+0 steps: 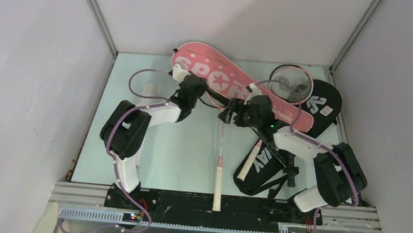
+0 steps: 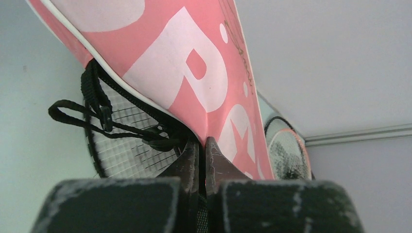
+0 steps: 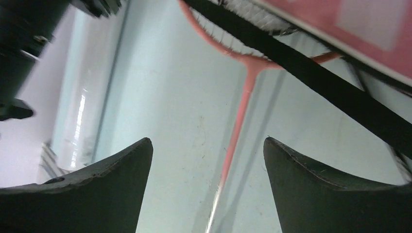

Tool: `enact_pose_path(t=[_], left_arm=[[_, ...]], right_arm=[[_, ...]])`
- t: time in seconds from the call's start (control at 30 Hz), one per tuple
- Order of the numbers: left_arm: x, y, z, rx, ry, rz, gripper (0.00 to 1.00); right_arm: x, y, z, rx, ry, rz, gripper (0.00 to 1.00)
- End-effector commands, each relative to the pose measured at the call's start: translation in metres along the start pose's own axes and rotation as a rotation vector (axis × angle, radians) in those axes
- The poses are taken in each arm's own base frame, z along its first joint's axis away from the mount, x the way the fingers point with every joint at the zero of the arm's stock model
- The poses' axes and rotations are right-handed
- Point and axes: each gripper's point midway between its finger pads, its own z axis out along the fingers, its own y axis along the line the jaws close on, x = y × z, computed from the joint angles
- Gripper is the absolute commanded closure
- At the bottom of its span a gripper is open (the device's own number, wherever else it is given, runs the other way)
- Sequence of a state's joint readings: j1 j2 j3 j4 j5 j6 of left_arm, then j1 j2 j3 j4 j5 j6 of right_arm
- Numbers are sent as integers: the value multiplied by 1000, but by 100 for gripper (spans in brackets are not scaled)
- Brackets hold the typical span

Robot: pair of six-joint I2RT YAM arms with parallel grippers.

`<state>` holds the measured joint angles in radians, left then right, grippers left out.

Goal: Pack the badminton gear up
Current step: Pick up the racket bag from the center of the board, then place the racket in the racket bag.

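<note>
Pink racket at the mouth of its bag — packing looks barely begun.
The left gripper is clamped on the edge of the pink bag, far centre, its white letters reading "SPOR…". The right gripper stands wide, holding nothing, over the pink racket — head at the bag's mouth, handle out towards the near edge. Another racket lies loose on the black bag, right, where only "AY" reads. No shuttlecocks seen.
</note>
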<state>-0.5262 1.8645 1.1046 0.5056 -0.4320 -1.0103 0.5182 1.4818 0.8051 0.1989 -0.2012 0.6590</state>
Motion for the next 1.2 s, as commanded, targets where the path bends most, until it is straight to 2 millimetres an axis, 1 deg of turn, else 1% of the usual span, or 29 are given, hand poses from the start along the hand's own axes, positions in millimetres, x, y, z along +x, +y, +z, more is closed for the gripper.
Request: enact_pose_path(t=[0.0,0.03,0.07,0.1,0.13,0.17,0.2,0.27,0.33,0.37,0.4,0.43,0.47,0.57,0.6,0.63,0.67,0.7,0.73,0.77,0.8,0.83,0.87,0.9,0.93,0.97,1.0,1.1,1.17], left_arm=[[-30,-28,-21,25,-71,48,100],[-31,-27,-22,19,-73,54,100],[-32,-26,-25,12,-74,62,100],[-35,-27,-27,12,-80,62,100],[-34,-24,-28,6,-79,70,100],[-36,-24,-30,6,-83,72,100],[-36,-21,-31,1,-82,75,100],[-37,-20,-33,1,-85,76,100],[-36,-20,-34,-1,-81,84,100],[-38,-20,-34,-5,-82,98,100],[-40,-19,-34,-13,-89,109,100],[-43,-19,-35,-23,-92,135,100],[-47,-19,-35,-33,-102,148,100],[-61,-24,-39,-45,-107,235,100],[-66,-25,-41,-43,-106,249,100],[-73,-28,-47,-35,-109,280,100],[-81,-37,-56,-7,-113,288,100],[-84,-36,-61,-4,-107,340,100],[-92,-47,-72,39,-100,395,100],[-92,-47,-78,36,-73,442,100],[-98,-55,-89,66,-59,499,100],[-99,-52,-96,52,-21,547,100],[-104,-61,-107,88,-7,589,100],[-99,-58,-116,91,49,626,100],[-104,-60,-129,112,64,658,100],[-99,-63,-137,149,101,672,100],[-106,-68,-151,174,101,677,100],[-107,-74,-177,247,144,694,100],[-107,-72,-194,269,175,720,100]], right_arm=[[33,0,26,89,85,-158,14],[42,-7,32,129,102,-170,14],[53,-4,33,138,123,-184,15],[57,-11,36,180,120,-193,15],[66,-10,36,193,136,-207,15],[69,-15,36,231,130,-217,16],[77,-18,37,259,140,-231,17],[89,-17,38,264,161,-247,21],[98,-9,40,231,181,-269,48],[102,-3,39,216,188,-279,73],[100,2,36,203,186,-297,89],[101,10,32,186,185,-320,94],[95,18,24,173,170,-353,98],[93,33,-3,138,189,-423,100],[91,38,-18,111,194,-424,100],[90,39,-25,98,195,-432,100],[88,40,-38,80,188,-432,100],[85,39,-44,76,181,-445,100],[80,42,-57,59,170,-455,100],[72,45,-70,47,150,-479,100],[67,47,-76,42,136,-491,100],[60,50,-88,25,117,-513,100],[55,51,-94,19,104,-520,100],[47,50,-104,24,78,-523,100],[42,49,-108,32,62,-523,100],[37,47,-115,42,44,-527,100],[33,45,-118,50,32,-523,100],[25,37,-127,93,5,-514,100],[20,28,-131,133,-5,-500,100]])
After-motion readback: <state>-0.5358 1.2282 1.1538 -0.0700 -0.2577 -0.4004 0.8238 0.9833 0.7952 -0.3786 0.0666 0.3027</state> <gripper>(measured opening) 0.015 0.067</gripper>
